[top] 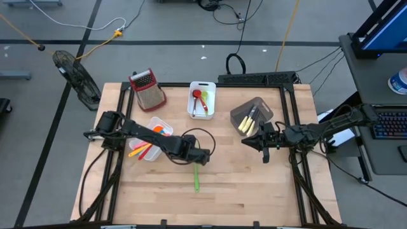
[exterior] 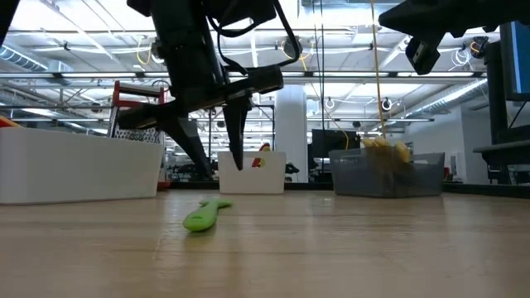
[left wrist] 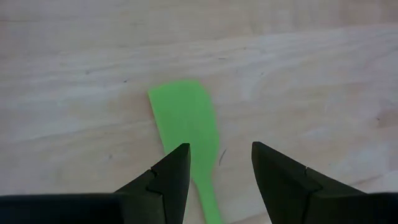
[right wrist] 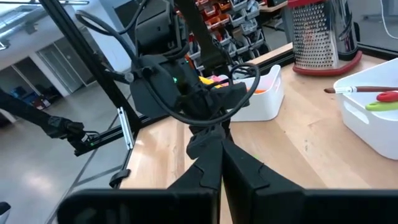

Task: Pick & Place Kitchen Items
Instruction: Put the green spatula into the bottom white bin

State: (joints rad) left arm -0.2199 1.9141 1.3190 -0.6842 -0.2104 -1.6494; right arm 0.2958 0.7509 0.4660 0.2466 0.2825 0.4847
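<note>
1. High view: the left claw point(top: 198, 156) hangs over the middle of the bench point(top: 241, 197), at the far end of a green spatula point(top: 196, 179) lying flat on the wood. A white bin point(top: 154, 123) under the left arm holds orange, yellow and pink utensils point(top: 143, 150). The right claw point(top: 266, 154) waits beside a grey bin point(top: 254, 108) holding cream utensils point(top: 245, 124). A grater point(top: 147, 89) stands at the back left.
2. Low view: the left claw's fingers point(exterior: 235, 132) point down, spread apart, above and behind the spatula point(exterior: 204, 213), not touching it.
3. Left wrist view: the open fingers point(left wrist: 168, 180) straddle the spatula's handle; its blade point(left wrist: 184, 121) lies beyond them.
4. Right wrist view: the right claw's fingers point(right wrist: 214, 165) are pressed together, holding nothing.
</note>
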